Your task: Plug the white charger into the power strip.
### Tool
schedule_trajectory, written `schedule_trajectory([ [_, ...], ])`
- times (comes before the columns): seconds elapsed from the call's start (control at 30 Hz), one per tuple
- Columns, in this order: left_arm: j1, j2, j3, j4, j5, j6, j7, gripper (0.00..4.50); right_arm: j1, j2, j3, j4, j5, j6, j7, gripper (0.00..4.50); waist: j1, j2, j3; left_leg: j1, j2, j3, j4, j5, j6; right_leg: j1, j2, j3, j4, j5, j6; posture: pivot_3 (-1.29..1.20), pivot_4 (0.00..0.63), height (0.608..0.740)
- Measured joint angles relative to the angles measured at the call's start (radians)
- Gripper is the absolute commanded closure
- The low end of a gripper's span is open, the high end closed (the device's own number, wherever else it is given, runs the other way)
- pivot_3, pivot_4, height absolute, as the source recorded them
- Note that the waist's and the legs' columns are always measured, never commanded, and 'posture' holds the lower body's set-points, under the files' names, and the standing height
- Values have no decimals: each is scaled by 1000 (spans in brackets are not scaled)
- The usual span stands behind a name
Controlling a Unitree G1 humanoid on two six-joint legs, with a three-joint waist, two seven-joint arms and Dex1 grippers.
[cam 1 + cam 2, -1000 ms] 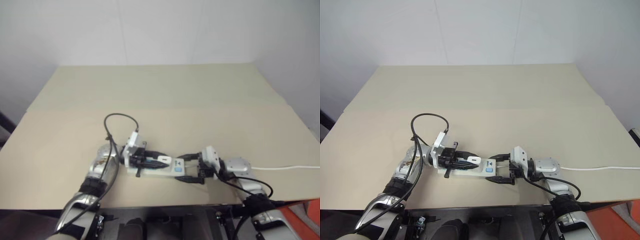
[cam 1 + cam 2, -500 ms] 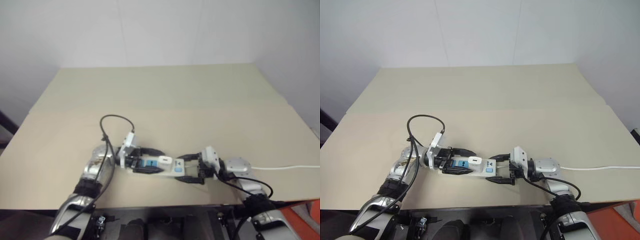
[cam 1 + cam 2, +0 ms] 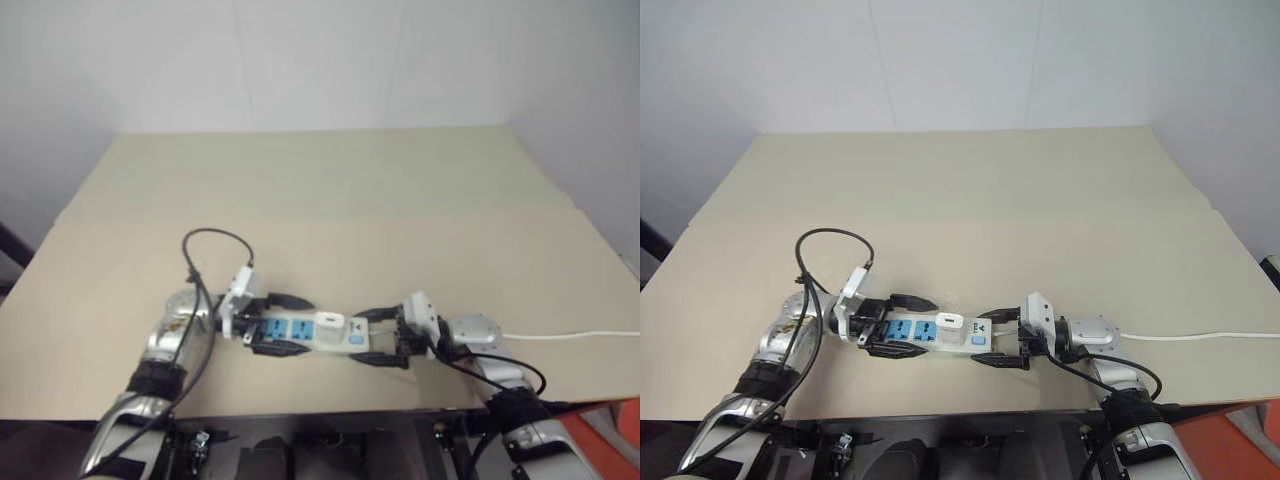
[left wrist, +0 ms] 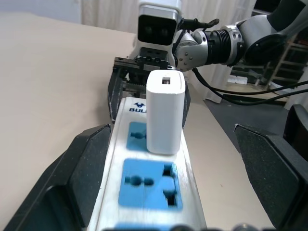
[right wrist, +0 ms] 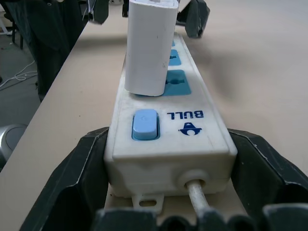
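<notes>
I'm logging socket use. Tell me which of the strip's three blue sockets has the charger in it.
The socket next to the blue switch, at the cord end of the power strip. The white charger stands upright in it; the other two are empty.

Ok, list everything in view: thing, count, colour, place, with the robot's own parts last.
white charger: one, white, standing upright in the power strip's socket nearest the switch.
power strip: one, white with blue socket faces and a blue switch, lying near the table's front edge between the grippers.
cord: one, thin, white, running from the strip's switch end off to the right.
table: one, beige.
wall: white, behind the table.
left gripper: one, black fingers, open, straddling the strip's far end.
right gripper: one, black fingers either side of the strip's switch end.
</notes>
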Motion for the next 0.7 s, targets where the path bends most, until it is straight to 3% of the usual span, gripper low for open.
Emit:
schedule_trajectory([
  [0.27,-6,115,139,-44,-59,39,21,0,11,-20,-22,-9,16,-19,15,24,3,-4,6,-2,0,0,-2,-2,-3,-1,0,-1,-6,0,0,0,150,740],
  [0.57,124,300,230,-34,-49,12,-3,0,130,-268,-181,-175,99,-13,91,24,21,-2,7,-34,-1,2,-1,-2,-5,-34,0,-2,-6,1,-1,0,150,740],
  [0.7,156,323,249,-39,-50,3,-2,0,172,-331,-245,-226,124,-12,102,24,24,-2,8,-34,0,3,-1,-3,-4,-33,0,-3,-8,1,-1,0,150,740],
])
